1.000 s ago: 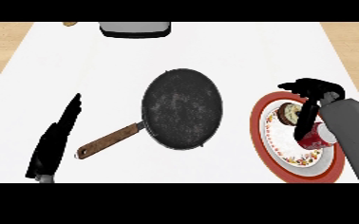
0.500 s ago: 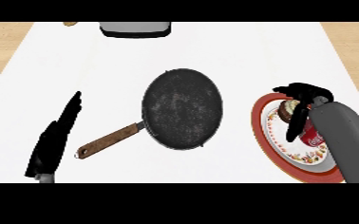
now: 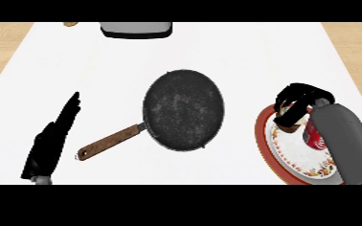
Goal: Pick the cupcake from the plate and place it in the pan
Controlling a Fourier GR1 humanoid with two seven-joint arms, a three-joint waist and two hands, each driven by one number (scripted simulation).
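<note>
The black pan [image 3: 184, 109] lies mid-counter, its wooden handle [image 3: 109, 142] pointing to the lower left. At the right edge sits a red-rimmed patterned plate [image 3: 279, 155]. On the plate's far part stands the cupcake [image 3: 286, 110], of which only a pale and brown bit shows. My right hand [image 3: 305, 97] is over it with fingers and thumb curled round it from above. My left hand [image 3: 53, 141] rests at the lower left, fingers straight, holding nothing, well left of the pan's handle.
A grey appliance [image 3: 136, 28] stands at the counter's far edge, with a small brown object [image 3: 71, 24] to its left. White counter lies between the pan and the plate. The counter's side edges show at far left and far right.
My right hand has come down a little towards the plate and its fingers have curled closer round the cupcake. The left hand and the pan have not moved.
</note>
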